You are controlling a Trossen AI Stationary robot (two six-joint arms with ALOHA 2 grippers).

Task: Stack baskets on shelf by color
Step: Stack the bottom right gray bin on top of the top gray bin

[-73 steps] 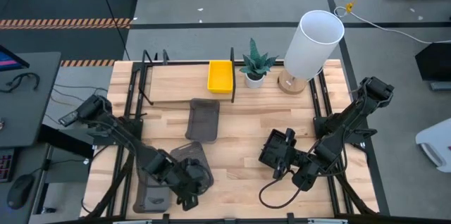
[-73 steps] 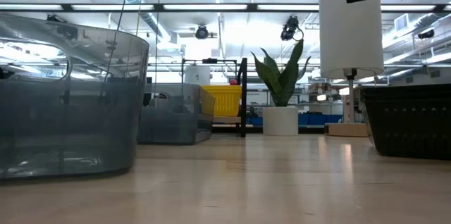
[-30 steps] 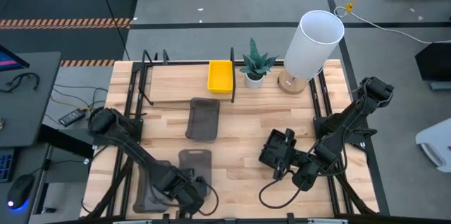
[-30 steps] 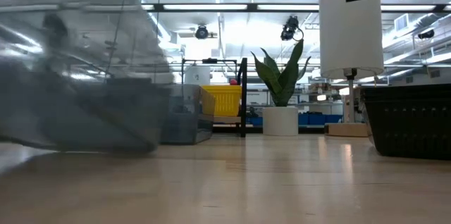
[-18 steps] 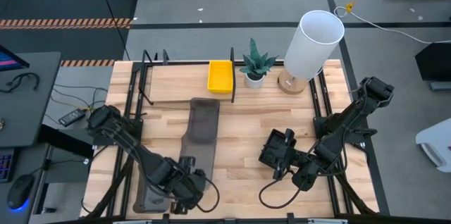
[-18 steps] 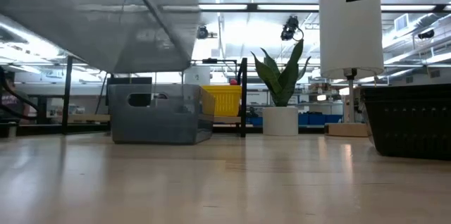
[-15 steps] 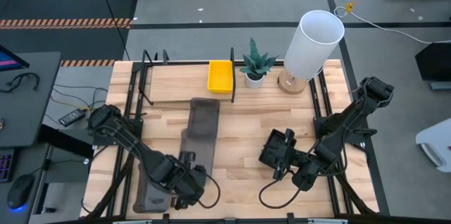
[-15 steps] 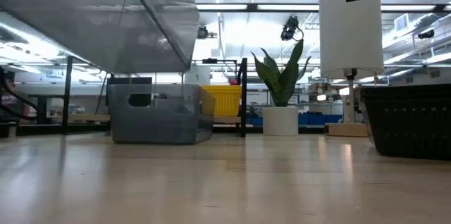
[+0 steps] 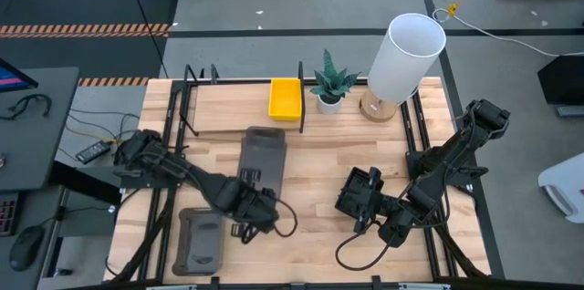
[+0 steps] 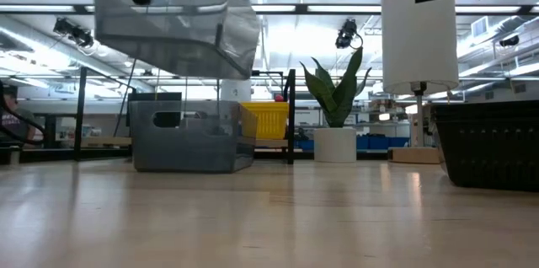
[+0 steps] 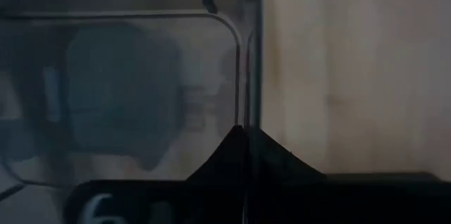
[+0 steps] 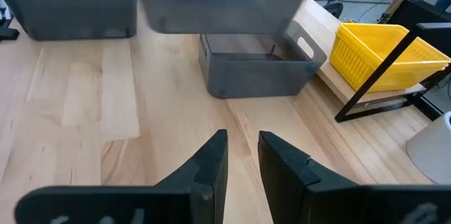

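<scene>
My left gripper (image 9: pixel 250 206) is shut on a grey basket (image 9: pixel 261 170) and holds it in the air over a second grey basket (image 10: pixel 189 137), which stands on its bottom on the tabletop. A third grey basket (image 9: pixel 201 240) stands near the table's near left edge. A yellow basket (image 9: pixel 285 98) rests on the shelf (image 9: pixel 228 112) next to a black upright bar. A black basket (image 10: pixel 488 146) stands on the table to the right. My right gripper (image 12: pixel 241 146) waits low over the table at the right, fingers slightly apart with nothing between them. My left gripper pinches the grey basket's thin wall at its rim (image 11: pixel 244 115), close to a rounded corner, with one finger inside and one outside. It comes from above at the basket's near end. The basket (image 10: pixel 177 15) hangs lifted clear, slightly tilted, above the standing grey basket.
A white plant pot with a green plant (image 9: pixel 330 89) and a tall white lamp (image 9: pixel 406 57) stand at the far right, next to the shelf. Bare tabletop lies between the two arms, near the front edge.
My left gripper has gone up and toward the table's far edge, carrying the grey basket. The basket has risen from just above the tabletop at the near left and now hangs over the standing grey basket. The right arm has kept still.
</scene>
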